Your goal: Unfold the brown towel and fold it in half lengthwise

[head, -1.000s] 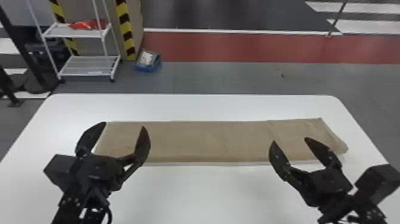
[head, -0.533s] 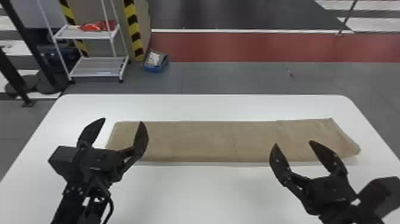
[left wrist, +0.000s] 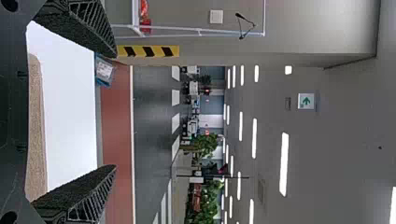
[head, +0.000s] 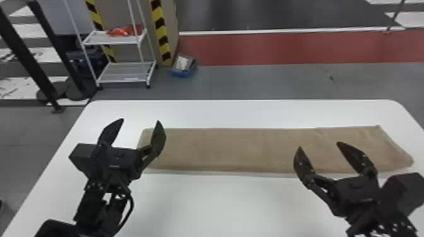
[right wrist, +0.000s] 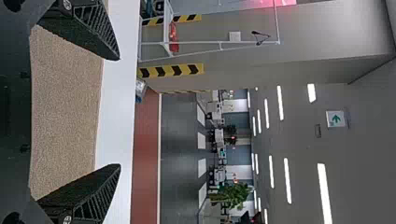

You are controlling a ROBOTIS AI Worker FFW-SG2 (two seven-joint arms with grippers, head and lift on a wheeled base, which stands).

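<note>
The brown towel [head: 239, 149] lies on the white table as a long flat strip running left to right. Over its left end my left gripper [head: 140, 121] stands open, one finger in front of the cloth and the other beyond its left edge. My right gripper [head: 318, 146] is open near the towel's right part, both fingertips overlapping it in the head view. In the left wrist view, the towel [left wrist: 35, 135] shows behind my left gripper [left wrist: 116, 111]. The towel [right wrist: 65, 107] appears larger in the right wrist view, behind my right gripper [right wrist: 119, 112]. Neither gripper holds cloth.
The white table [head: 220, 205] extends in front of the towel and in a band behind it. Beyond it on the floor stand a white shelf rack [head: 123, 74] with red items and a blue box [head: 184, 66]. A black metal frame [head: 31, 60] stands at the back left.
The head view has shifted, so the table, towel and rack appear farther right. Relative to the towel, both open grippers sit farther left; the towel keeps its shape.
</note>
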